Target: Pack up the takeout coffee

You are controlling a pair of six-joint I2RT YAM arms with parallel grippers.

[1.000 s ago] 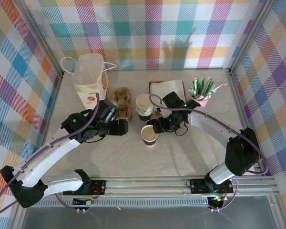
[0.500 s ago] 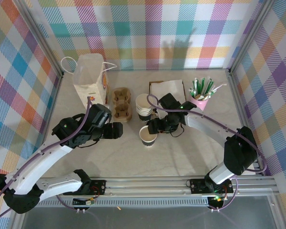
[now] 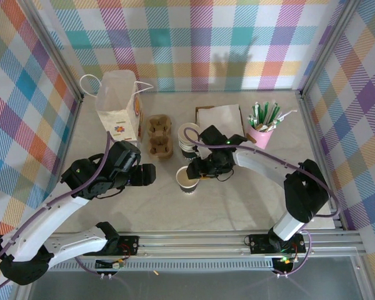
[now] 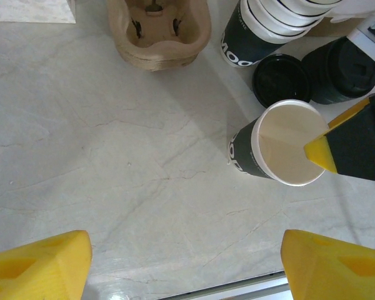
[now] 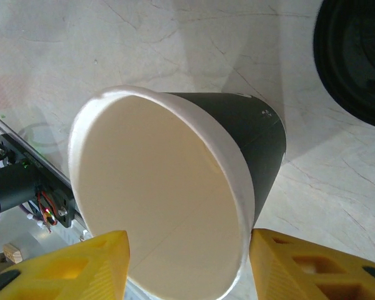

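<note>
The takeout coffee cup point(image 3: 186, 179) is a dark-sided paper cup, white inside, with no lid on it. It sits at mid-table, left of the black lids point(image 4: 281, 78). My right gripper point(image 3: 197, 169) is part open at its rim: in the right wrist view the cup point(image 5: 156, 194) leans between the two yellow fingers point(image 5: 300, 265), one over its mouth and the other beside its rim. My left gripper point(image 3: 147, 175) stands open and holds nothing, left of the cup point(image 4: 287, 150). Its fingertips point(image 4: 44, 262) are spread wide over bare table.
A stack of lidless cups point(image 3: 189, 139) stands just behind the single cup. A cardboard cup carrier point(image 3: 159, 136) lies to the left, and a white paper bag point(image 3: 119, 112) stands behind it. Napkins point(image 3: 219, 115) and a pink straw holder point(image 3: 264, 122) are at the back right.
My right gripper has slid the cup a little left and toward the near edge. My left arm has drawn back from the carrier, leftward and nearer, still open.
</note>
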